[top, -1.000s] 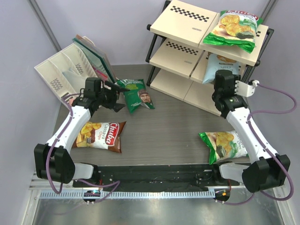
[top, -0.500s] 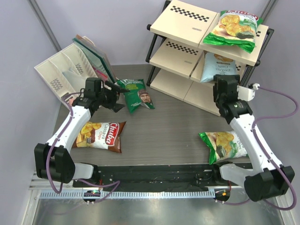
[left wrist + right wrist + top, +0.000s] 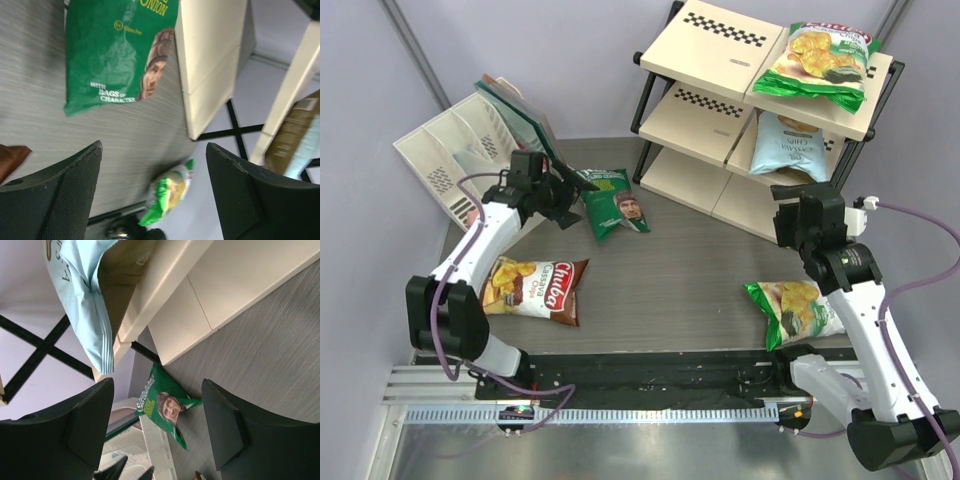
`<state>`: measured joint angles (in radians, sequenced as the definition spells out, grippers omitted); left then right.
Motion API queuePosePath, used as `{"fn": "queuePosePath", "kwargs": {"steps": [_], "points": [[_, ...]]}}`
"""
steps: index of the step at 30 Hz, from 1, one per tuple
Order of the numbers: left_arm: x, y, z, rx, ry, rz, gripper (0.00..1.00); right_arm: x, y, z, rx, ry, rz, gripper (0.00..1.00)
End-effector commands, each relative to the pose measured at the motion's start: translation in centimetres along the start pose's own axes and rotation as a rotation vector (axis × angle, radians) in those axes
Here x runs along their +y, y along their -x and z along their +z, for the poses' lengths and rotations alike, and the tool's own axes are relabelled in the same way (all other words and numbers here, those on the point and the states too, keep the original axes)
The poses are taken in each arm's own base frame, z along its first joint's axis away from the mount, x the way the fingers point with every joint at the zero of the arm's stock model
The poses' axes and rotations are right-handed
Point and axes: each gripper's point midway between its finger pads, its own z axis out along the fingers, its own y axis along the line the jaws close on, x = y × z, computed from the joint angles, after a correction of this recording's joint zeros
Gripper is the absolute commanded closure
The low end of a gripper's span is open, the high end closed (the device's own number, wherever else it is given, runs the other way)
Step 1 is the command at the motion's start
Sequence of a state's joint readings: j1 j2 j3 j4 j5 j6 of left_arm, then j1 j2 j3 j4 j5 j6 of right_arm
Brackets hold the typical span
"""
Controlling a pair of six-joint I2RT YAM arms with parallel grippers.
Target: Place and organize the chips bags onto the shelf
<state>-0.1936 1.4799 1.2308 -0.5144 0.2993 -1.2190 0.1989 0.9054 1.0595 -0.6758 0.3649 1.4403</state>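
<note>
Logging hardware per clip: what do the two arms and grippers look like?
The left arm and right arm have white link shells, black joint housings and black bases. A purple cable loops along each. The left gripper and right gripper are black, with broad textured fingers.

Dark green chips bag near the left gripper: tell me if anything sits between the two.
Nothing visible does. The left gripper hangs open just short of the dark green chips bag, with only bare table between them; the shelf's bottom board lies off to one side.
</note>
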Motion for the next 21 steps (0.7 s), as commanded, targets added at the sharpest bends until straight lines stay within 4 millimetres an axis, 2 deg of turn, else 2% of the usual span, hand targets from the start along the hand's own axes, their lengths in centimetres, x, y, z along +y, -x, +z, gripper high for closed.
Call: {"fn": "queuePosePath", "kwargs": {"steps": [1,2,4,5,6,7,8,9,14,21], "points": [[0.4,0.9,1.2,0.001,0.059,0.151,0.15,1.0,-1.0,-1.3,0.078,0.048,-0.069,0.25],[0.5,0.8,1.7,0.021,0.062,0.178,0.14,2.0,-1.0,-1.4,0.082,0.081,-0.087,0.24],[-0.2,0.5,3.2,0.092,0.046,0.193,0.1,2.8,-2.7,-1.1,0.161,0.12,-0.173,0.25],[-1.2,0.7,3.3,0.107,0.033,0.218,0.1,4.0,-3.3,-1.1,0.198,0.149,-0.198,0.24],[-0.3,0.7,4.9,0.144,0.073,0.212,0.09,3.9,-5.3,-0.4,0.29,0.15,-0.264,0.24],[-0.2,0.7,5.3,0.166,0.087,0.225,0.09,4.0,-6.0,0.1,0.326,0.144,-0.285,0.24],[-0.9,1.1,5.3,0.175,0.097,0.246,0.09,5.1,-7.0,-0.4,0.388,0.169,-0.295,0.24],[-0.2,1.2,6.3,0.198,0.123,0.285,0.08,5.0,-8.3,0.1,0.455,0.165,-0.318,0.24],[-0.1,3.2,6.7,0.153,0.166,0.342,0.04,6.7,-8.2,0.1,0.443,0.232,-0.316,0.24],[2.3,3.1,7.5,0.226,0.243,0.36,0.03,5.8,-8.4,0.1,0.446,0.224,-0.294,0.26]]}}
